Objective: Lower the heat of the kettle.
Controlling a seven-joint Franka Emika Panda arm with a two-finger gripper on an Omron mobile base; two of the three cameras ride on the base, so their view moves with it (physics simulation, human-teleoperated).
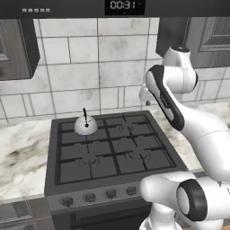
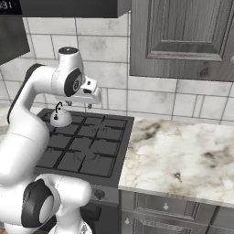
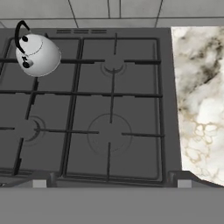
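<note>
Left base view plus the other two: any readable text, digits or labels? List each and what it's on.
"00:31" on the dark panel's display above the stove, left base view.
"31": the same readout cut off at the right base view's corner.
Row of small pale marks on that panel: too blurred to read.
Stove knobs and kettle: no legible markings.

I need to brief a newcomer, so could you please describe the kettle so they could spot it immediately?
Find the dark gas stove set into the marble counter below the tiled wall. The kettle sits on its back-left burner. It is a small silvery-white dome with a thin black upright handle, the only item on the grates.
</note>
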